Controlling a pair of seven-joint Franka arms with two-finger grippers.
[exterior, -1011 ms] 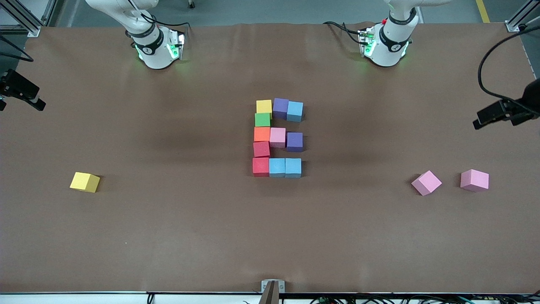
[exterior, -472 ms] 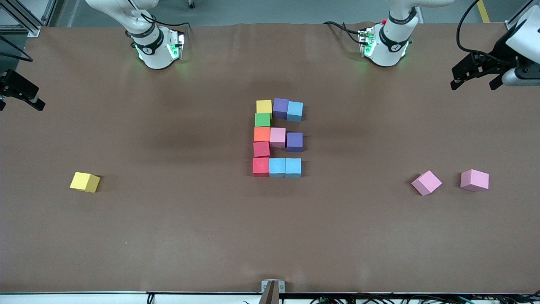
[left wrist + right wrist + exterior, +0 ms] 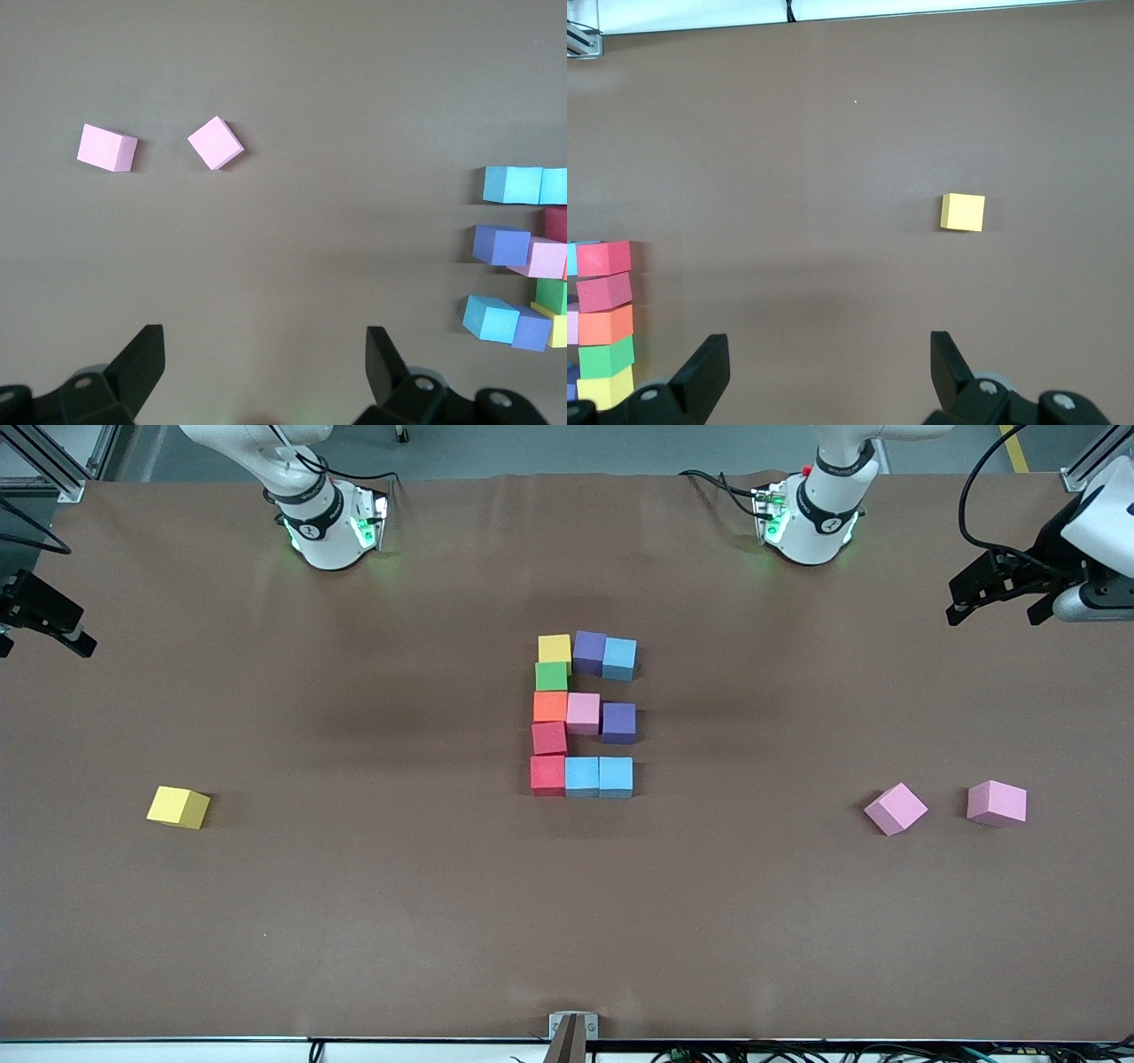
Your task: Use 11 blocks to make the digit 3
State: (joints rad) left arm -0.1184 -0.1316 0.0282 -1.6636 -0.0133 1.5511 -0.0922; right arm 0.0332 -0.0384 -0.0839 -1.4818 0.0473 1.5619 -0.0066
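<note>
The digit 3 lies at the table's middle, E-like. A five-cube side runs yellow, green, orange, red, red. Three bars join it: purple and blue, pink and purple, which sits a little askew, and two blue. Part of it shows in the left wrist view and the right wrist view. My left gripper hangs open and empty over the left arm's end of the table. My right gripper waits open and empty at the right arm's end.
A loose yellow cube lies toward the right arm's end. Two loose pink cubes lie toward the left arm's end, nearer the front camera than my left gripper; they also show in the left wrist view.
My left gripper has drawn back toward the robots' side of the table and now sits over the table's end. The cubes and the right arm have not moved.
</note>
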